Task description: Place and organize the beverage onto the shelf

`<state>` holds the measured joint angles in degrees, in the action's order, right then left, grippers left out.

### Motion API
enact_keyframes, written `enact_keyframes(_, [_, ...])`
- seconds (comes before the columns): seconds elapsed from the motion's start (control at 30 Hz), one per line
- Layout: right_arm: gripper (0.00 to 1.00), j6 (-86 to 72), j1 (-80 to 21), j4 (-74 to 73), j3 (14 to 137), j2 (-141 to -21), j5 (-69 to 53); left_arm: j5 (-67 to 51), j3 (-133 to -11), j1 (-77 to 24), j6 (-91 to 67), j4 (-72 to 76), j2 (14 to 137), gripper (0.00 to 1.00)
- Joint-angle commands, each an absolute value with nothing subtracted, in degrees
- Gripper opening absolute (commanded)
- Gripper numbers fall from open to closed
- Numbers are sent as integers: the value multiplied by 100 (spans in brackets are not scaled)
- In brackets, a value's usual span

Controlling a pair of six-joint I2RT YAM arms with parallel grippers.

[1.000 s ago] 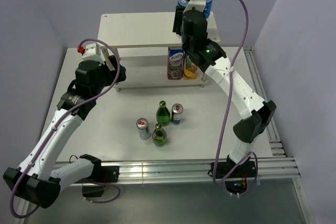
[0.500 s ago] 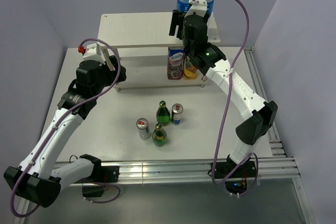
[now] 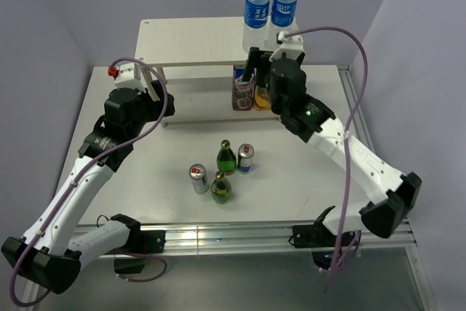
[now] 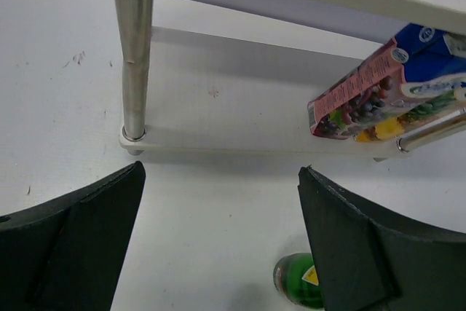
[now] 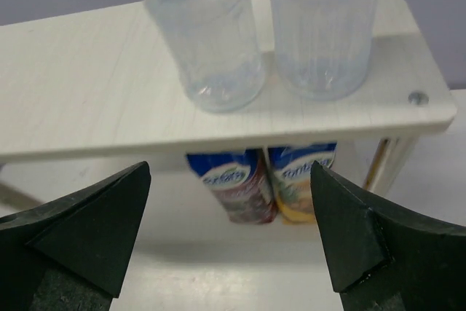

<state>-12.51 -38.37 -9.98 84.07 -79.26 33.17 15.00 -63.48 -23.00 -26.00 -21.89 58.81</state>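
Observation:
The shelf (image 3: 189,41) stands at the back of the table. Two clear water bottles with blue labels (image 3: 256,5) (image 3: 284,1) stand side by side on the right end of its top board (image 5: 87,100). Two juice cartons (image 3: 242,89) (image 5: 233,180) stand under them on the lower board. My right gripper (image 5: 230,180) is open and empty, just in front of the shelf and apart from the bottles (image 5: 211,41). Beside the shelf's left front leg (image 4: 135,56), my left gripper (image 4: 220,180) hangs open and empty above the table.
In the middle of the table stand two green bottles (image 3: 226,156) (image 3: 220,187) and two cans (image 3: 246,158) (image 3: 199,178). One green bottle (image 4: 295,282) shows below my left gripper's right finger. The left part of the shelf's top board is bare.
My right gripper has opened, let go of the left water bottle on the top board and drawn back toward the near side. The left arm has barely moved.

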Motion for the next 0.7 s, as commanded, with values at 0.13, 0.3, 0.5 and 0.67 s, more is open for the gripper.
enact_keyframes(0.13, [97, -1801, -5070, -756, 6497, -6077, 4349, 1750, -5556, -3216, -2153, -1722, 4898, 93])
enact_keyframes(0.3, [97, -2636, -5940, -1202, 5196, -5301, 4789, 976, -4836, -3427, -2724, -1951, 4430, 92])
enact_keyframes(0.5, [97, -3471, -6495, -1986, 4562, -4940, 5027, 1915, -4176, -4278, -3479, -1943, 3999, 91])
enact_keyframes(0.67, [97, -3709, -6583, -2100, 4210, -4623, 4975, 2923, -3527, -5235, -3998, -1759, 3999, 91])
